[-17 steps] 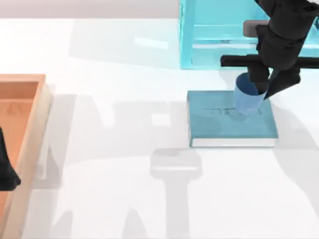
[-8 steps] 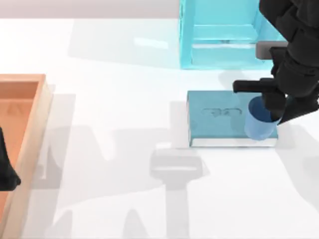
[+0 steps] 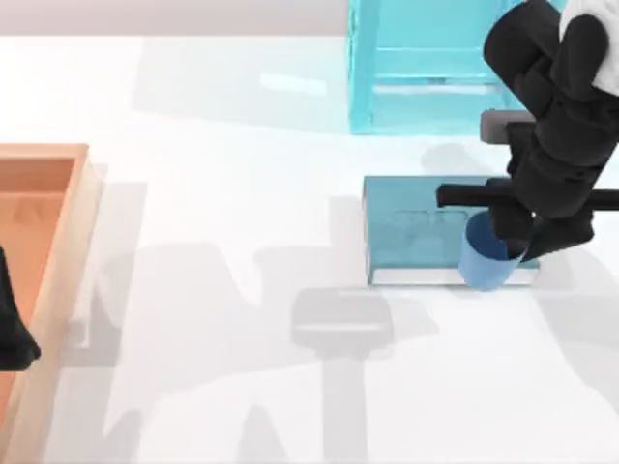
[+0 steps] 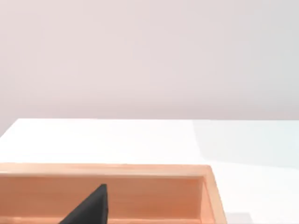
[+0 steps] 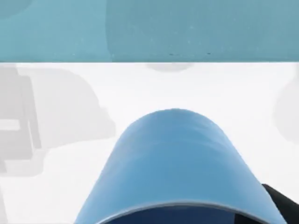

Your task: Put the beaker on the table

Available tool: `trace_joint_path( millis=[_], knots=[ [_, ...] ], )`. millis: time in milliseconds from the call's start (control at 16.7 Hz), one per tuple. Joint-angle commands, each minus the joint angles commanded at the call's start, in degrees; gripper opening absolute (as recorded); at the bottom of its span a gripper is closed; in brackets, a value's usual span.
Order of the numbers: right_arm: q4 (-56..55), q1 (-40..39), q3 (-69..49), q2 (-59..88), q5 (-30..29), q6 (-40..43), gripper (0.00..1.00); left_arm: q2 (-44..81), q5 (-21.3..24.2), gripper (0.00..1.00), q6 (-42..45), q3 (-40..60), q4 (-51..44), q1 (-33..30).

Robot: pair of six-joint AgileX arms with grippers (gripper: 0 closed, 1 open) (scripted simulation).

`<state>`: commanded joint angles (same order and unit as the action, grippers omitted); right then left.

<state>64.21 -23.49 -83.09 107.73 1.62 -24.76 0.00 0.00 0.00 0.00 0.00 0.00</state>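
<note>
The small blue beaker (image 3: 481, 263) hangs tilted over the front edge of the teal book (image 3: 416, 227), partly over the white table (image 3: 242, 290). My right gripper (image 3: 513, 242) is shut on the beaker's rim from the right side. In the right wrist view the beaker (image 5: 175, 163) sits close up, with the bare table (image 5: 187, 88) under it and the book (image 5: 149, 28) beyond. My left gripper (image 3: 10, 329) is parked at the table's left edge, over the orange tray.
An orange wooden tray (image 3: 58, 242) lies along the left side, and its rim (image 4: 140, 170) appears in the left wrist view. A light-blue shelf unit (image 3: 426, 68) stands behind the book. Open white table spreads across the middle and front.
My right gripper carried the beaker from the book's back right part toward the book's front edge, first rightward and then slightly back left. The left arm stayed still.
</note>
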Motion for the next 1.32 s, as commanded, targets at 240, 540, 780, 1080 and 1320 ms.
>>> trace_joint_path(
  millis=[240,540,780,1080,1320],
  knots=[
    [-4.9,-0.9,4.0,1.2,0.0,-0.6,0.0,0.0,0.0,1.0,0.0,0.0,0.0,0.0],
    [-4.9,-0.9,4.0,1.2,0.0,-0.6,0.15,0.0,0.0,1.0,0.0,0.0,0.0,0.0],
    [-4.9,-0.9,4.0,1.2,0.0,-0.6,0.45,0.0,0.0,1.0,0.0,0.0,0.0,0.0],
    [-4.9,-0.9,4.0,1.2,0.0,-0.6,0.83,0.0,0.0,1.0,0.0,0.0,0.0,0.0],
    [-4.9,-0.9,4.0,1.2,0.0,-0.6,1.0,0.0,0.0,1.0,0.0,0.0,0.0,0.0]
  ],
)
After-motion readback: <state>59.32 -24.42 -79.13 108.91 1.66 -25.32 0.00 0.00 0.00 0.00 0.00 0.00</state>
